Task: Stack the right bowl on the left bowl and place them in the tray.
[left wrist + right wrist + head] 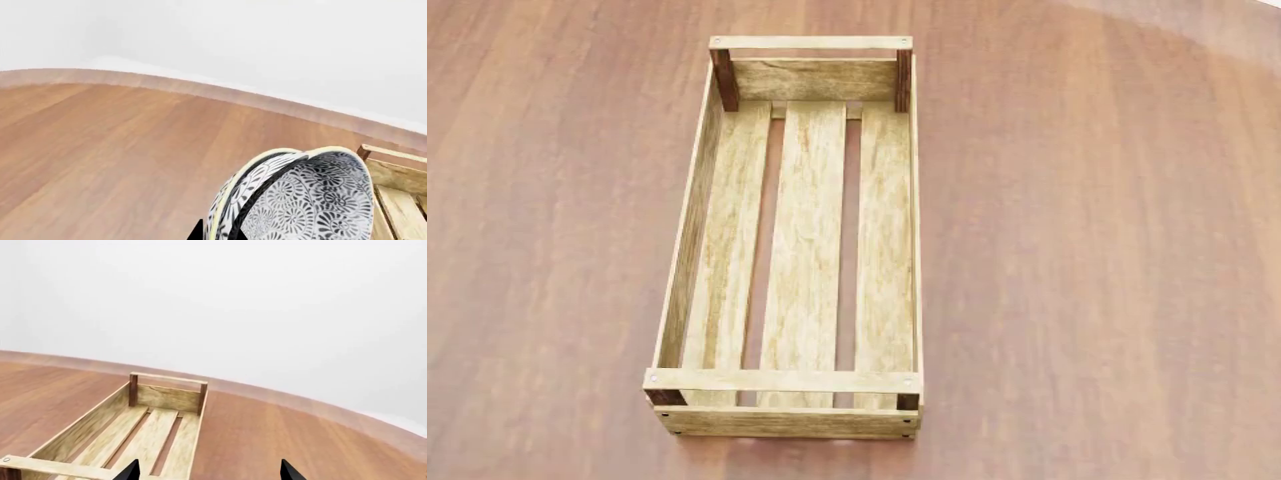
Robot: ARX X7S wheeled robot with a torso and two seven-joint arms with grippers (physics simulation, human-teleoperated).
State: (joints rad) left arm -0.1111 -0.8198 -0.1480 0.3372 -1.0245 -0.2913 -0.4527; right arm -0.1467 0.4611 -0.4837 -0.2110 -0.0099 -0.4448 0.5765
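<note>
A long light-wood tray [805, 250] with three floor slats and dark corner posts lies lengthwise on a reddish-brown wooden counter [1094, 250], nothing inside it in the head view. Plain white walls rise behind the counter's curved edge. Two nested bowls [300, 200], black-and-white patterned with pale rims, show tilted in the left wrist view, just beside a tray corner; the left end effector grips them. The right end effector [209, 471] hangs near the tray's near end, fingertips [288, 472] spread apart, holding nothing.
</note>
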